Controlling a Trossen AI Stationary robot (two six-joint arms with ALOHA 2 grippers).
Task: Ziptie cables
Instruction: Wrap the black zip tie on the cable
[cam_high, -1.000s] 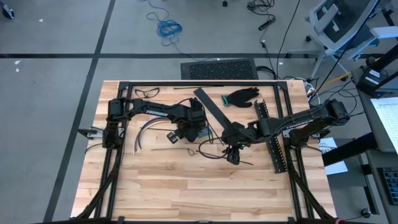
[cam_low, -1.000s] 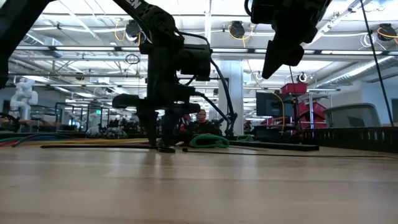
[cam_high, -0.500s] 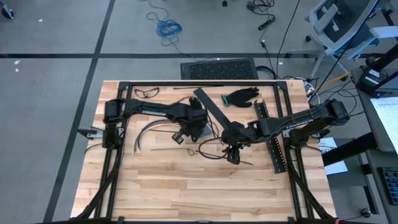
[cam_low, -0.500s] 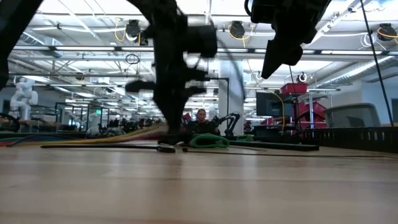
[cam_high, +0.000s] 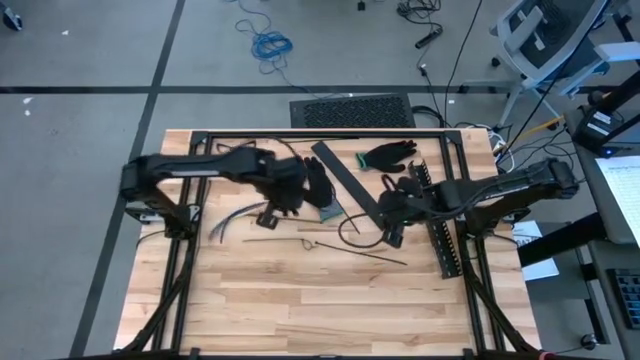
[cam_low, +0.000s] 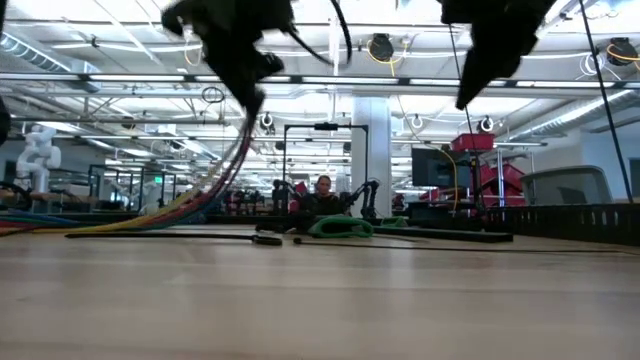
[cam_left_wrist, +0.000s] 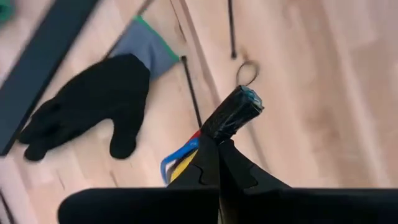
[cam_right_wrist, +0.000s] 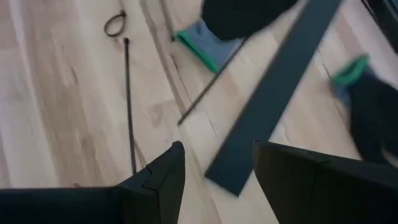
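Wooden table (cam_high: 300, 290), black flat strip (cam_high: 345, 180) lying across its far middle. Left gripper (cam_high: 268, 207), left of strip, clamped tight on the cables (cam_low: 205, 195), lifting one end; the rest trails onto the table. Right gripper (cam_high: 393, 238), right of strip, fingers parted, holding nothing.

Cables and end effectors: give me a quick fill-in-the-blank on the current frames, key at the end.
1. The left end effector is ____ on one end of the cables.
2. That held end hangs ____ the table, the rest trailing down to it.
3. The right end effector holds ____.
4. In the left wrist view, a ____ glove lies on the wood.

Missing words: shut; above; nothing; black
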